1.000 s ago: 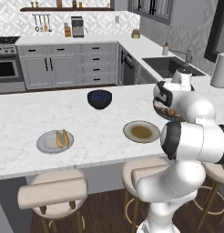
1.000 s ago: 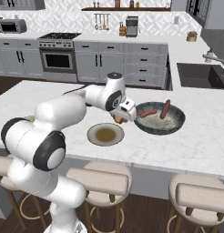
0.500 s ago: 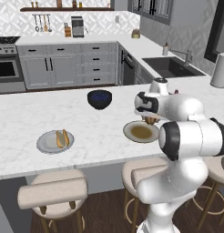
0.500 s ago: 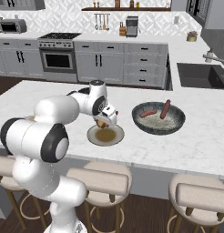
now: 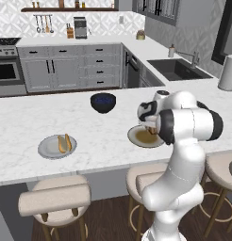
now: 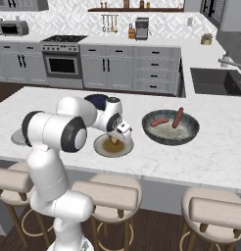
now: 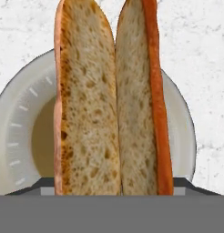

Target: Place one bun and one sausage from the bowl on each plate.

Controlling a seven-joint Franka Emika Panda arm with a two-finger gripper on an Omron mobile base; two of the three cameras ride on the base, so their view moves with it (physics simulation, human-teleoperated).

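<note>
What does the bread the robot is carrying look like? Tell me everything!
The bun is a long roll split lengthwise into two halves standing side by side, with pale, holey crumb facing the hand camera and orange-brown crust along the outer edges. It hangs in the gripper right over the tan-centred plate. Whether it touches the plate cannot be told.

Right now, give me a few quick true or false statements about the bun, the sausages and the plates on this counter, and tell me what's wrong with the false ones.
1. The tool holds a split bun over the tan-centred plate. True.
2. The big bowl has no sausages left. False: two sausages lie in it.
3. The light grey plate already has food on it. True.
4. The dark bowl sits on a stool. False: it stands on the counter.
5. The bun is closed. False: its two halves are spread apart.
</note>
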